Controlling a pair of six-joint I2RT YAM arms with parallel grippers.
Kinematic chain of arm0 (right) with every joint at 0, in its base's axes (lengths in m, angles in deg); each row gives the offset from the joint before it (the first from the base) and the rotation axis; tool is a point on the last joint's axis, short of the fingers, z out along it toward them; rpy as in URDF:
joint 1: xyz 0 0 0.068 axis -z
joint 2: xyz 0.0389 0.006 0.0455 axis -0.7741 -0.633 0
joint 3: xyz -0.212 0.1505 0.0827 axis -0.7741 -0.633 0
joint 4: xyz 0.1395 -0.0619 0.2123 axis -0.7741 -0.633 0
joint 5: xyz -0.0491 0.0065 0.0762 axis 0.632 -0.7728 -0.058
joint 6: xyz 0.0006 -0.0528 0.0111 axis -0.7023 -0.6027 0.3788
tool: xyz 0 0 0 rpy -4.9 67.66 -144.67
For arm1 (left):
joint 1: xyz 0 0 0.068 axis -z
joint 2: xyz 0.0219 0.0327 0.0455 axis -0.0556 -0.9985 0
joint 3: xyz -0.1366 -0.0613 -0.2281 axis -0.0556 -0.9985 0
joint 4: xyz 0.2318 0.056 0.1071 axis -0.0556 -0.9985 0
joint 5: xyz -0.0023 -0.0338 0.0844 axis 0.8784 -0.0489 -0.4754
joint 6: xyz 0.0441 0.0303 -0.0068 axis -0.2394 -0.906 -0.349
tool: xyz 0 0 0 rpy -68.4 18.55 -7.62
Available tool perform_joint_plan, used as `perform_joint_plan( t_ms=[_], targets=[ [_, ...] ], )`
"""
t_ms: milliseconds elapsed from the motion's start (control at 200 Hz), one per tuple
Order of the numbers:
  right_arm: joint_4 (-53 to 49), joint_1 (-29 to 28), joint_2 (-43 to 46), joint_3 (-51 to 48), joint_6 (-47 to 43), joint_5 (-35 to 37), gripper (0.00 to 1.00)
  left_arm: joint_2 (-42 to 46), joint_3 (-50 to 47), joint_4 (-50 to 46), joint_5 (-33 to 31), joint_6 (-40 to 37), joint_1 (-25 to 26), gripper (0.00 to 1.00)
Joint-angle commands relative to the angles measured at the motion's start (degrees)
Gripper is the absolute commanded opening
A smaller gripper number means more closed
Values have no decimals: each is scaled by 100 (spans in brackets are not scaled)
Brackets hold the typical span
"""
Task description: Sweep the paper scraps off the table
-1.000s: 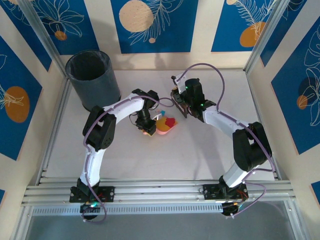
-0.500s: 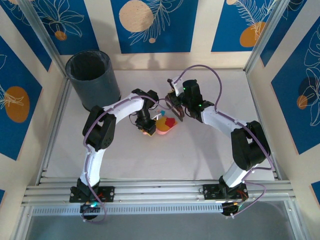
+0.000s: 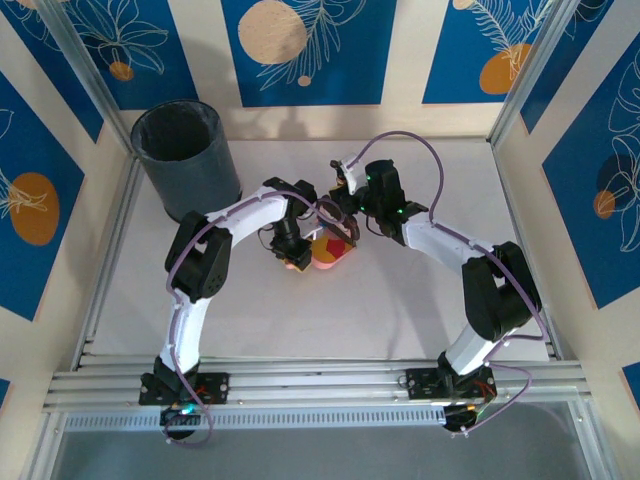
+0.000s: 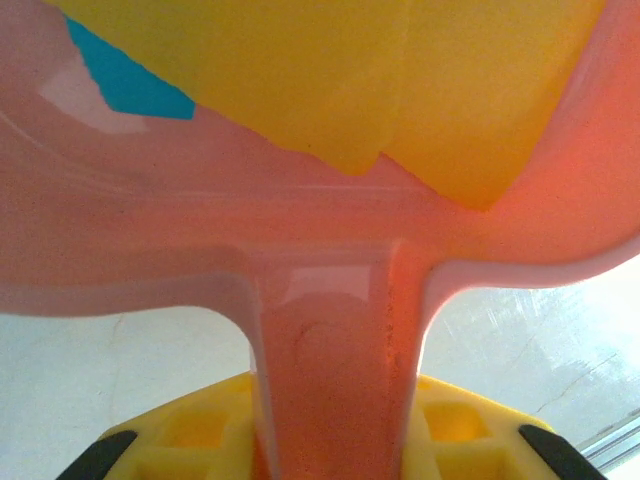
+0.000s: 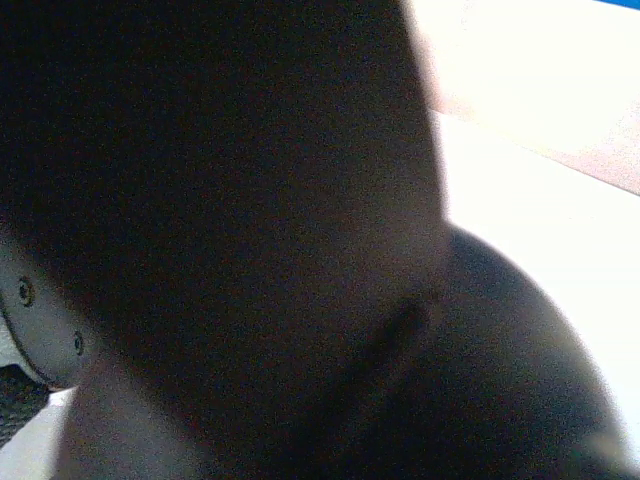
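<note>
**Tally of the things in view**

One pale surface [image 3: 400,300]. Two arms stand on it: one left arm [image 3: 200,270] and one right arm [image 3: 480,290]. One dark round bin [image 3: 185,160]. One pink dustpan [image 4: 330,330]. The left wrist view shows paper scraps [image 4: 300,80] in the pan: one cyan scrap [image 4: 125,85], and yellow paper [image 4: 450,90] that may be one piece or two overlapping; which, I cannot tell.

both arms bent inward; left hand [image 3: 296,260] clamped, right hand [image 3: 345,218] closed.
</note>
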Motion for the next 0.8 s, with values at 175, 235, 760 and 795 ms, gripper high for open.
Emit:
perform_joint_plan(
  t_ms=[175,235,760,795],
  targets=[
    [-323,-83,364,59,259,-336,0,117,-100,-157,4,-111,-38,0],
    [-321,-85,396,59,267,-335,0,116,-102,-166,8,-116,-42,0],
    [-63,-47,744,-151,413,157,0,169,-112,-150,-4,-111,-39,0],
    [-40,-48,778,-177,412,286,0,164,-118,-149,-13,-116,-45,0]
  ],
)
